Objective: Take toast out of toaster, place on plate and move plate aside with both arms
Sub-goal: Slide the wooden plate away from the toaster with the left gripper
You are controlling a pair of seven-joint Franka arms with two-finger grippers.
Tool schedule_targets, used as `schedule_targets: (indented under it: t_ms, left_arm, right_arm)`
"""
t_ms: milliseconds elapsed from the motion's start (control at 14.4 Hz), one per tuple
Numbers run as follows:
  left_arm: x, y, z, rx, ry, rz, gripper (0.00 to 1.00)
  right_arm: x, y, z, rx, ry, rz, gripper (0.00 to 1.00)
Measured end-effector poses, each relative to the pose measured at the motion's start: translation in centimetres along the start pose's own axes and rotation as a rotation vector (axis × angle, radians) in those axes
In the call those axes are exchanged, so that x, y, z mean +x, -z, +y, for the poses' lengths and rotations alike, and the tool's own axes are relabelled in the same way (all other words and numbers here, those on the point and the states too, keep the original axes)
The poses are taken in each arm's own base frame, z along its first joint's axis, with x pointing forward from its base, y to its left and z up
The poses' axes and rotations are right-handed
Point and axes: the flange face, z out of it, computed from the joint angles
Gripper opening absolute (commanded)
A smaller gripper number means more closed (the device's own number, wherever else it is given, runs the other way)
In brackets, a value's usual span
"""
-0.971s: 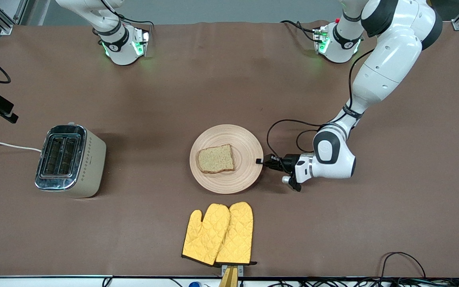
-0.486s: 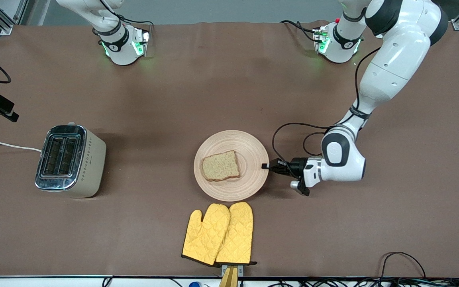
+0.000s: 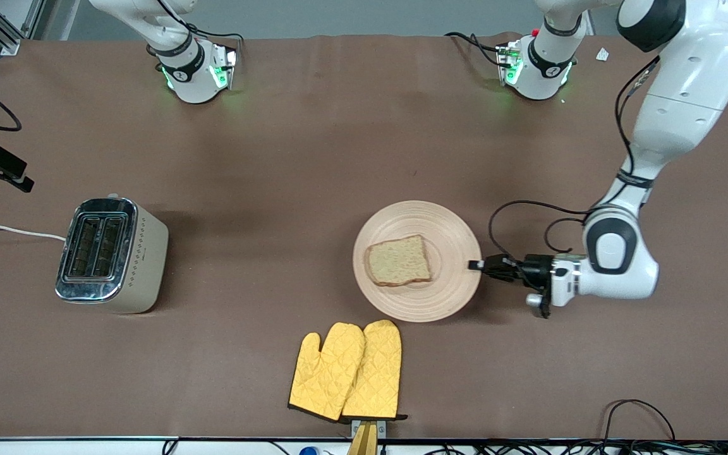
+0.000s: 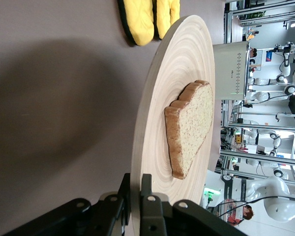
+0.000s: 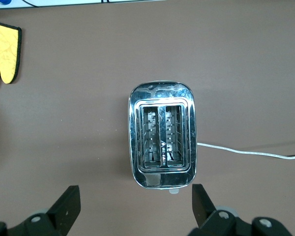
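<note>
While lying flat, speckled toast point(image 3: 399, 260) (darker crust) tops plate point(image 3: 446, 218).

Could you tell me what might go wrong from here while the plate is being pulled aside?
1. The left gripper is shut on only the thin rim of the plate, a small hold that could slip off.
2. The toast lies loose on the plate, so a jerk or tilt might slide it off.
3. The mitts lie close to the plate's nearer edge and could snag it if it veers toward them.
</note>
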Motion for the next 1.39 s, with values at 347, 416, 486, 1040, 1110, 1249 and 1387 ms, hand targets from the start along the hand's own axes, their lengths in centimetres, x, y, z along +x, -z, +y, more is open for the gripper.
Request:
schedule_targets:
  t_ms: [347,416,486,1040,1110,1249,1387]
  left_arm:
    - [-2.6,11.0,-4.7,0.043,0.026,0.025,0.00]
    - [-3.4,12.7,-5.7,0.058,0.034,0.026,0.00]
    - [-4.2,14.2,-6.6,0.073,0.040,0.030,0.00]
    - [-9.5,20.2,-13.8,0.141,0.040,0.032,0.00]
    - [-9.8,20.4,-14.3,0.142,0.040,0.030,0.01]
    - [-10.0,20.9,-14.7,0.141,0.036,0.035,0.01]
    - [-10.1,21.7,-15.1,0.144,0.018,0.038,0.04]
  right_arm:
    - [0.0,0.2,0.3,-0.001,-0.004,0.004,1.00]
    - [0.0,0.3,0.3,-0.001,-0.004,0.006,1.00]
    - [0.0,0.3,0.3,-0.001,-0.004,0.007,1.00]
    - [0.0,0.3,0.2,-0.001,-0.004,0.007,1.00]
    - [0.0,0.3,0.2,-0.001,-0.004,0.007,1.00]
    - [0.0,0.3,0.2,-0.001,-0.004,0.007,1.00]
    - [0.0,0.3,0.2,-0.001,-0.004,0.007,1.00]
